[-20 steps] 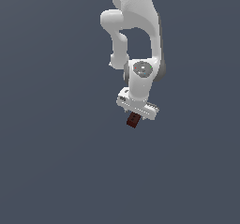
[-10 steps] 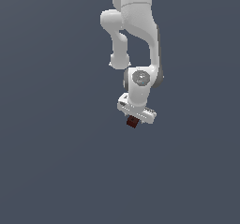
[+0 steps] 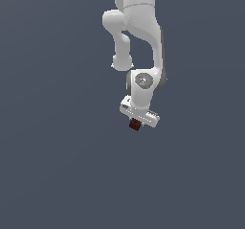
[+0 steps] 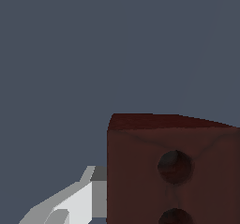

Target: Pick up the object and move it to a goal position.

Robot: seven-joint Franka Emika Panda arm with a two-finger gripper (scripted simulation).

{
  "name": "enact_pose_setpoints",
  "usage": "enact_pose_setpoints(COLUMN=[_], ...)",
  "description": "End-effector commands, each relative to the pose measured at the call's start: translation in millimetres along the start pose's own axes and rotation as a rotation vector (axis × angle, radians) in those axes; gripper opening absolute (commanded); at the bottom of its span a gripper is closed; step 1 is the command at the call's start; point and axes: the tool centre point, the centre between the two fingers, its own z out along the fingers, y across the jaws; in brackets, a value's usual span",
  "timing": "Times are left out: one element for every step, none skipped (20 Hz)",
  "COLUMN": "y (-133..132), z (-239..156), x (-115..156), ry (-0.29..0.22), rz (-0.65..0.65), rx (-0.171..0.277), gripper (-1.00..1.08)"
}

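Since a second ago, arm (image 3: 143, 41) and gripper (image 3: 136, 123) have barely shifted, wrist turning slightly. Gripper clenched on the block (image 3: 135, 124), just below frame centre; in the wrist view one finger (image 4: 79, 199) touches its side. Grey floor (image 3: 48, 166) behind

Compared with a second ago, the arm (image 3: 143, 41) is sitting lower in the exterior view: the wrist joint with the round cap (image 3: 142, 80) is sitting a little further down than before, and the cap's green mark from the earliest picture is no longer showing, so the wrist is turning. The pincer (image 3: 136, 122) is coming down slightly with it. The block (image 3: 135, 124) is staying in place, now clamped beneath the white bar, no higher against the grey ground than half a second ago.
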Motion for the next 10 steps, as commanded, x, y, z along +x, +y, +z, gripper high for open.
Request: enact_pose_setpoints(y=[1, 1, 0, 0, 0, -1, -1, -2, -3, -4], z=[1, 1, 0, 0, -1, -2, -4, -6, -9, -12], x=[0, 0, 0, 0, 0, -1, -2, -3, -4, -5], ry=[0.0, 0.0, 0.0, 0.0, 0.0, 0.0, 0.0, 0.0, 0.0, 0.0], rz=[0.001, 0.001, 0.0, 0.0, 0.0, 0.0, 0.0, 0.0, 0.0, 0.0], rx=[-0.001, -0.001, 0.0, 0.0, 0.0, 0.0, 0.0, 0.0, 0.0, 0.0], gripper=[-1.0, -1.0, -1.0, -1.0, -1.0, -1.0, -1.0, -1.0, -1.0, -1.0])
